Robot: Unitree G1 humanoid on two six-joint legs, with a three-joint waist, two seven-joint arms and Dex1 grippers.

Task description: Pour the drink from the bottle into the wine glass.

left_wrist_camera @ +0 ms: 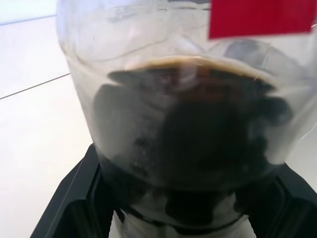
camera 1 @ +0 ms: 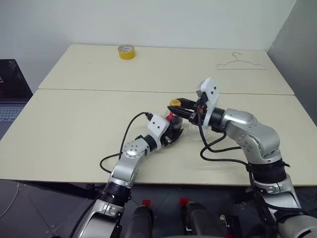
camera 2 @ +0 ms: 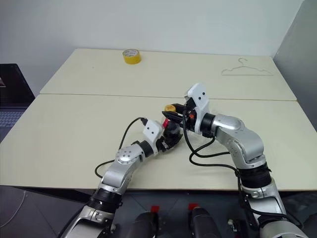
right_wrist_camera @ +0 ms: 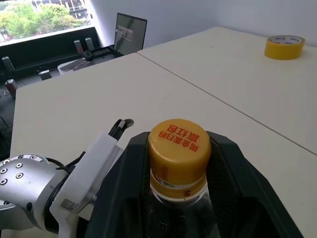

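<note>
Bottle (left_wrist_camera: 188,148): one, left gripper (camera 1: 171,135) grasps body | right gripper (right_wrist_camera: 178,163) clamps cap (right_wrist_camera: 179,144)

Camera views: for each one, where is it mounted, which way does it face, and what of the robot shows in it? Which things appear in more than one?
Left eye, right eye: on the head, facing forward and down over the table; both arms show.
Left wrist: along the left gripper, close on the bottle body with drink; black fingers show.
Right wrist: along the right gripper, on the yellow cap; the left arm shows.
Shared: bottle in all; tape roll in eye and right wrist views.
</note>
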